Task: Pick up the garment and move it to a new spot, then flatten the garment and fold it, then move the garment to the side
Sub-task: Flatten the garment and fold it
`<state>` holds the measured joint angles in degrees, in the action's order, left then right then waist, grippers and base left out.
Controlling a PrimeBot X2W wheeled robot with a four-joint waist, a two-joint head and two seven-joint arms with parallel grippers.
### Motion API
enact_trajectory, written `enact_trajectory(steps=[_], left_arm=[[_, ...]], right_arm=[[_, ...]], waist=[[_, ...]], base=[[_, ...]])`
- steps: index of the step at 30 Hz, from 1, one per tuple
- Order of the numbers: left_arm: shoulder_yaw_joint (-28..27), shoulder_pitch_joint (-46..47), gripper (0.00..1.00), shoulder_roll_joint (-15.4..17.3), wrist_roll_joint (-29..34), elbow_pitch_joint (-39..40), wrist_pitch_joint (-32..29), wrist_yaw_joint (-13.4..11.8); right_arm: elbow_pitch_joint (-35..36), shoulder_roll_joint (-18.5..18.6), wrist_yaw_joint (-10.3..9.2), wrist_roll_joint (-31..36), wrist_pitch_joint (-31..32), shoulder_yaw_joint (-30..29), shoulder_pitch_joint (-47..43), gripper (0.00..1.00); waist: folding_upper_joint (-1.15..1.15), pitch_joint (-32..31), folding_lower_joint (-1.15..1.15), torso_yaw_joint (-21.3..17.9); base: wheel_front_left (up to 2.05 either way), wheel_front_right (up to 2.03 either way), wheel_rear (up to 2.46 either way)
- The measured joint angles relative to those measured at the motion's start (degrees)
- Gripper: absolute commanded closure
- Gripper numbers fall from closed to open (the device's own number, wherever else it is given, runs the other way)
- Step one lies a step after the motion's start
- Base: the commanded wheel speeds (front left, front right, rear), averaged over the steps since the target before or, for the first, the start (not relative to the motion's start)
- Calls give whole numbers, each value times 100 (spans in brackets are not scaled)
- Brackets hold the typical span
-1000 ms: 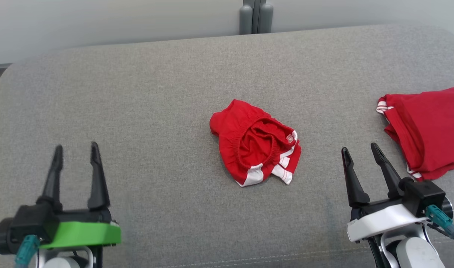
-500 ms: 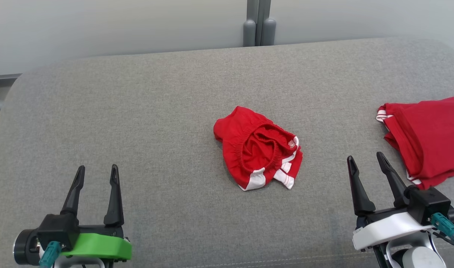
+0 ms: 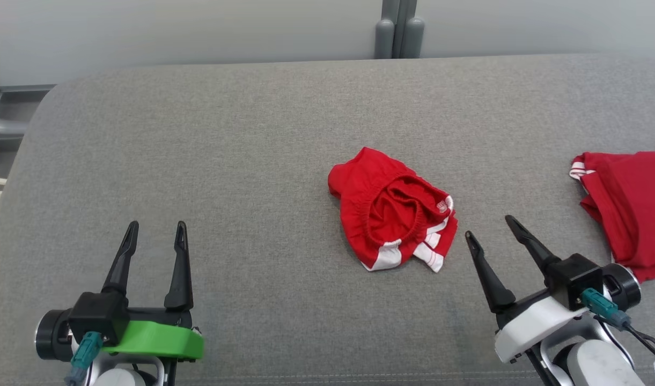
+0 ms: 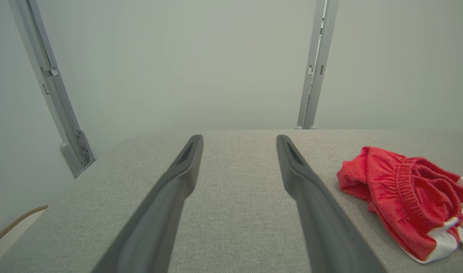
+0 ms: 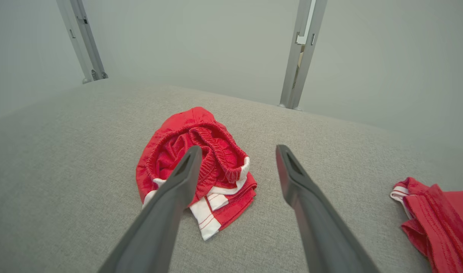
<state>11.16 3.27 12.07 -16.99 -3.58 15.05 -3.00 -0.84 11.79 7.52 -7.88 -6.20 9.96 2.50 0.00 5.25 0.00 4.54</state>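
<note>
Right gripper (image 3: 487, 225) has swung left toward the crumpled red-and-white fabric shorts (image 3: 394, 217), spread wide and empty; left gripper (image 3: 157, 225) is released too. Pickup's probably next.

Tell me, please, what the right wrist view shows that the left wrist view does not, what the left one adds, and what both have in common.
Extra in the right wrist view: the second red garment lying at the lower right, and the right gripper, open, aimed at the crumpled red shorts. Extra in the left wrist view: the left gripper, open, pointing along the cushion, and a thin curved edge at the lower left that I cannot identify. Shared: the shorts, the grey cushion, the pale wall and its metal posts.
</note>
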Motion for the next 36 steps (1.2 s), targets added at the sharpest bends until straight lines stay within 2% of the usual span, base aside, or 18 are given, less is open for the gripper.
enact_trajectory(steps=[2, 11, 18, 19, 20, 21, 22, 28, 36], left_arm=[[8, 23, 0, -23, 14, -12, 0, 7], [-60, 208, 0, -299, 118, -78, 0, 124], [-189, 333, 0, -538, 242, -162, 0, 266], [-207, 333, 0, -572, 246, -171, 0, 287], [-234, 333, 0, -597, 256, -166, 0, 301], [-278, 335, 0, -608, 288, -164, 0, 304], [-326, 334, 0, -616, 309, -166, 0, 304], [-548, 334, 0, -736, 419, -94, 0, 302], [-725, 445, 0, -751, 675, -51, 0, 405]], right_arm=[[-64, 132, 0, 8, 26, 192, 83, 0], [-723, 1168, 2, -44, 425, 2017, 1149, 0], [-1337, 1661, 2, -225, 615, 2876, 1846, 0], [-1391, 1704, 1, -279, 626, 2942, 1891, 19], [-1435, 1741, 1, -311, 657, 3012, 1938, 59], [-1472, 1772, 1, -333, 668, 3067, 1985, 73], [-1499, 1797, 1, -374, 669, 3099, 2025, 100], [-1312, 1856, 1, -559, 610, 3121, 2145, 100], [-375, 1546, 1, -597, 342, 2705, 2321, 100]], waist=[[0, 18, 0, 51], [0, 261, 0, 544], [0, 489, 0, 931], [0, 516, 0, 981], [0, 542, 0, 1027], [0, 571, 0, 1067], [0, 600, 0, 1099], [0, 735, 0, 1151], [0, 784, 0, 852]], base=[[0, 0, 0], [0, 0, 0], [0, 0, 0], [0, 0, 0], [0, 0, 0], [0, 0, 0], [0, 0, 0], [0, 0, 0], [0, 0, 0]])
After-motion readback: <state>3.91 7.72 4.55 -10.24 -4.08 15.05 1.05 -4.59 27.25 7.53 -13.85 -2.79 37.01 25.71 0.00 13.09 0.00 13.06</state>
